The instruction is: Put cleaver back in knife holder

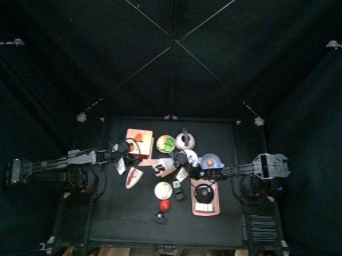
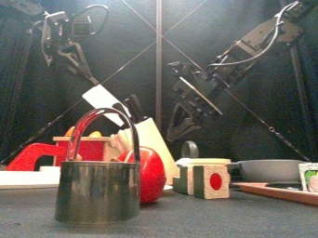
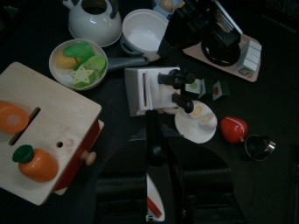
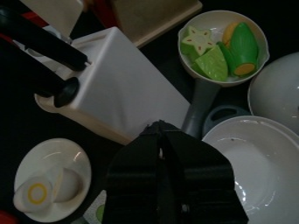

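The cleaver (image 3: 152,87), a thick white blade on a black handle, hangs tilted above the table, left of the white knife holder. My left gripper (image 3: 155,133) comes from the handle end and holds it with its jaws part open. My right gripper (image 4: 158,131) is low beside the knife holder with its jaws closed. A wooden box (image 3: 47,118), a tan block with a slot and a red patch, lies flat on the table beside the cleaver (image 4: 122,79), with toy vegetables on it.
A metal mug (image 2: 99,191), a red tomato (image 2: 152,175) and a small dice block (image 2: 205,177) stand near the front edge. A vegetable bowl (image 3: 76,61), a teapot (image 3: 93,17), white bowls (image 4: 257,166), an egg plate (image 3: 198,122) and a pink tray (image 3: 233,52) crowd the middle.
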You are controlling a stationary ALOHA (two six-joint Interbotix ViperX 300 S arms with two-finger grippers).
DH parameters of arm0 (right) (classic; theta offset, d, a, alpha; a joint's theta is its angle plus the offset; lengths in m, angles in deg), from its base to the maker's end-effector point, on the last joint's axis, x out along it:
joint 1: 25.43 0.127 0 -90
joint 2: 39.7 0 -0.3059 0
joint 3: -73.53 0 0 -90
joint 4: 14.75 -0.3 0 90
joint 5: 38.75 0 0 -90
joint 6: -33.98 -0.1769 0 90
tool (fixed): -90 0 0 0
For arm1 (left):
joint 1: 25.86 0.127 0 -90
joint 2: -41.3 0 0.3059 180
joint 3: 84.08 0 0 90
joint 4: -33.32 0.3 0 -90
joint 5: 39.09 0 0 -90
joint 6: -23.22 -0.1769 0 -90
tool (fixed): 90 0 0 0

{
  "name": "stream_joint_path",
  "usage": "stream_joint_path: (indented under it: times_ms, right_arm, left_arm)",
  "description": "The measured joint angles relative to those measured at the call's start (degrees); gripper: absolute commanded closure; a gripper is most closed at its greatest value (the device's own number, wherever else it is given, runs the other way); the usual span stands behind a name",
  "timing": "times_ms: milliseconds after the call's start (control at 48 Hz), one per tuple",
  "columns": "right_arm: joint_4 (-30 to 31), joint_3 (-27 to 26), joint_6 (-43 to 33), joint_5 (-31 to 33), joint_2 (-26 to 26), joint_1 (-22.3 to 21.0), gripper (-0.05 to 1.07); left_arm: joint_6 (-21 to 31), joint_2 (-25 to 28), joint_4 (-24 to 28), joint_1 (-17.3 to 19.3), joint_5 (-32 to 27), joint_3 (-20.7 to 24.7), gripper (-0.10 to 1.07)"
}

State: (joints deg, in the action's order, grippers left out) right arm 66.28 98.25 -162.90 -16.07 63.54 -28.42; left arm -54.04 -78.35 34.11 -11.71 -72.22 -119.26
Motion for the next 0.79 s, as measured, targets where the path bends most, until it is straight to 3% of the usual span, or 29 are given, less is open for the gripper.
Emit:
stream_joint_path:
  times_ms: [792]
  right_arm:
    - [0.00,-0.18,0.09,0.00,0.00,-0.26,0.65]
  left_arm:
    - [0.00,0.53,-0.09,0.53,2.11,-2.02,0.60]
